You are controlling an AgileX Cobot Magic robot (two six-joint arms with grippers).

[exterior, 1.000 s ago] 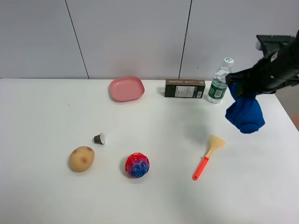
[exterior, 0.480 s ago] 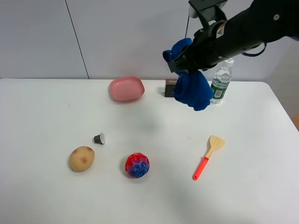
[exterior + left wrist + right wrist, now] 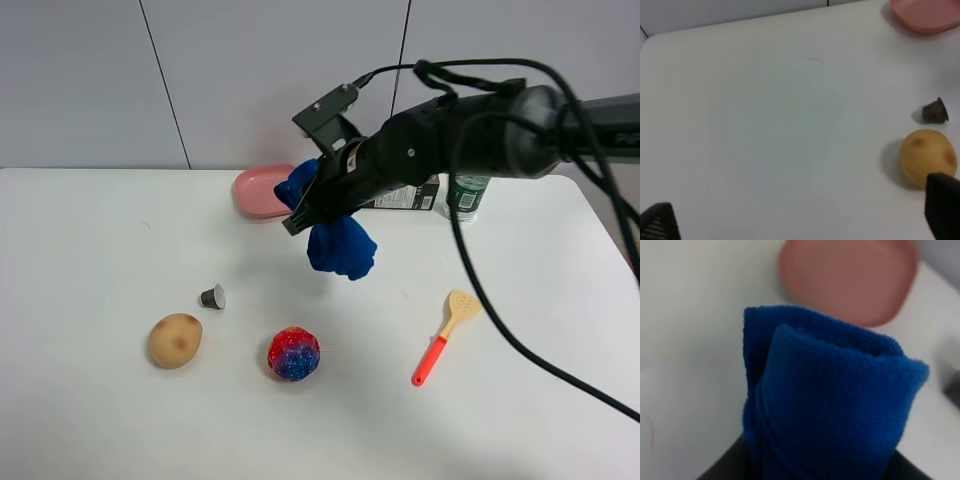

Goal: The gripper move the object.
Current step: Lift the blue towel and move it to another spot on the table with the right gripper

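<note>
My right pincer [image 3: 312, 205] is clamped on the blue cloth [image 3: 340, 248]. I grip its upper bunch, and the rest hangs down in a loose lump, clear of the table [image 3: 100, 230]. My arm reaches in from the right edge and across the middle. The cloth therefore hangs over the far half of the table, about midway between the left and right edges. It is just in front of the pink plate [image 3: 258, 192], which lies by the far edge. In my right wrist view the cloth fills most of the picture, with the plate blurred beyond it.

Behind my arm, along the far edge, a dark box [image 3: 405, 197] and a water bottle [image 3: 462, 196] stand partly hidden. Nearer the near edge, a blue-and-red ball [image 3: 294, 353] lies around the middle. A potato [image 3: 175, 340] and a small dark capsule [image 3: 212, 296] lie toward the left edge, and a spatula [image 3: 445, 337] with a red handle lies toward the right.

My left pincer [image 3: 801, 220] stands wide open and holds nothing. Its two fingertips [image 3: 942, 210] show at opposite sides of its wrist view, over bare table near the potato.
</note>
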